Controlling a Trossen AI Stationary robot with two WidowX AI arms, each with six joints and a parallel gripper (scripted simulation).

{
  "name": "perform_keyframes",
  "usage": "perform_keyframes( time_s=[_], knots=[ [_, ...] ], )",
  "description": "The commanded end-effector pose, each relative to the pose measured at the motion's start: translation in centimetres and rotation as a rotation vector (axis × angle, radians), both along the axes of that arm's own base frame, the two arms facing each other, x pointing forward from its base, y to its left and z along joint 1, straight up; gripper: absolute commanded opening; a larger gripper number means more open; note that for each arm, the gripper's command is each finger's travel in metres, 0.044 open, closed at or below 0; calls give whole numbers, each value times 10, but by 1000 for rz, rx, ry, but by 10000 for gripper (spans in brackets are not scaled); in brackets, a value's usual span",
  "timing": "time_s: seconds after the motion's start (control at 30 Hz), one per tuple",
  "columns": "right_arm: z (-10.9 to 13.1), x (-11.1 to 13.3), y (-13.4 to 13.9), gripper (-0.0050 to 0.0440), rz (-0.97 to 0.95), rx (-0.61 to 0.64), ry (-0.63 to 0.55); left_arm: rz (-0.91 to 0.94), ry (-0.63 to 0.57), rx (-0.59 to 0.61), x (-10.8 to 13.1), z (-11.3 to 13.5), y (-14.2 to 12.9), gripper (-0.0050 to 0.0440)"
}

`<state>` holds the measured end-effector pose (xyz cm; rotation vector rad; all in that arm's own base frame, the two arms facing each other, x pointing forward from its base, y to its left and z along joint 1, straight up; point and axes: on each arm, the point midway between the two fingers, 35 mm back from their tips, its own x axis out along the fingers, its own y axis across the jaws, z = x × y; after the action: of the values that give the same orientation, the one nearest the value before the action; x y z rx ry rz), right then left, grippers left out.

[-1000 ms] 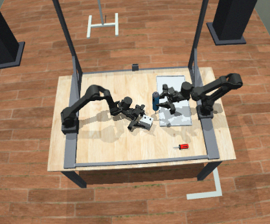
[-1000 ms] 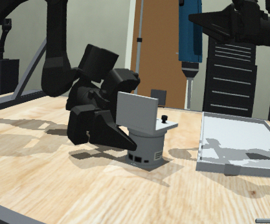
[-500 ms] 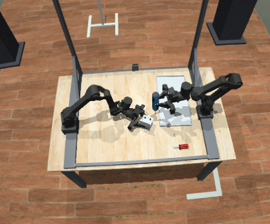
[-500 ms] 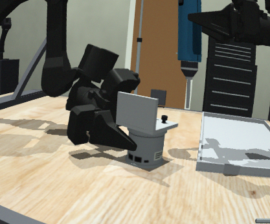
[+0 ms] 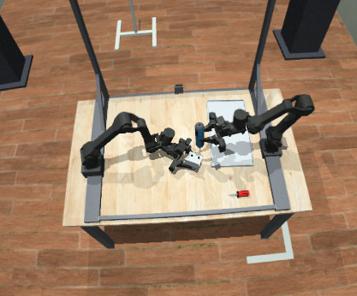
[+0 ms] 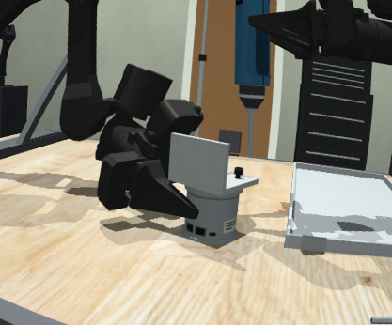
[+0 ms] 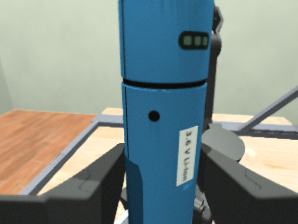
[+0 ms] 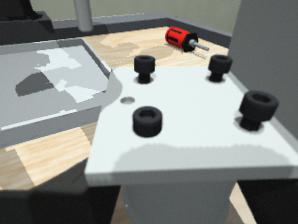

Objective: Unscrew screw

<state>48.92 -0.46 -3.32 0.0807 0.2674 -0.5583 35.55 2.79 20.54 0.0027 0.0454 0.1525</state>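
Note:
The grey joint module point(image 6: 211, 213) stands on the table with its white bracket point(image 6: 204, 164) on top. In the right wrist view the bracket plate point(image 8: 190, 122) carries several black screws. Three stand raised point(image 8: 144, 66) point(image 8: 220, 65) point(image 8: 258, 107), and the front one point(image 8: 147, 120) sits flush. My right gripper point(image 6: 167, 193) is shut on the module's body. My left gripper point(image 7: 161, 150) is shut on the blue electric screwdriver point(image 7: 162, 110). It holds the tool upright point(image 6: 252, 47), bit down, above the table between the module and the tray point(image 5: 199, 133).
A grey tray point(image 5: 234, 135) lies beside the module, on the screwdriver's side point(image 6: 351, 207). A red hand screwdriver point(image 5: 242, 193) lies near the table's front edge and also shows in the right wrist view point(image 8: 181, 37). A small empty hole point(image 8: 128, 100) is in the plate. Frame posts stand at the table's back corners.

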Motion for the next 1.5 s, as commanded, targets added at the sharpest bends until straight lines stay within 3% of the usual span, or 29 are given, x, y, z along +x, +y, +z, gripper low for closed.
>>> perform_keyframes(
  time_s=[0.0, 0.33, 1.0, 1.13, 1.47],
  knots=[
    [11, 4, 2, 244, 2, 5, -25, -2, -70, 5, 17, 25, 2, 161],
    [11, 4, 2, 244, 2, 5, -25, -2, -93, 7, 39, 26, 6, 161],
    [11, 4, 2, 244, 2, 5, -25, -2, -103, 7, 38, 29, 5, 161],
    [11, 4, 2, 244, 2, 5, -25, -2, -69, 6, 36, 5, 5, 161],
    [11, 4, 2, 244, 2, 5, -25, -2, -91, 7, 37, 11, 5, 161]
  ],
)
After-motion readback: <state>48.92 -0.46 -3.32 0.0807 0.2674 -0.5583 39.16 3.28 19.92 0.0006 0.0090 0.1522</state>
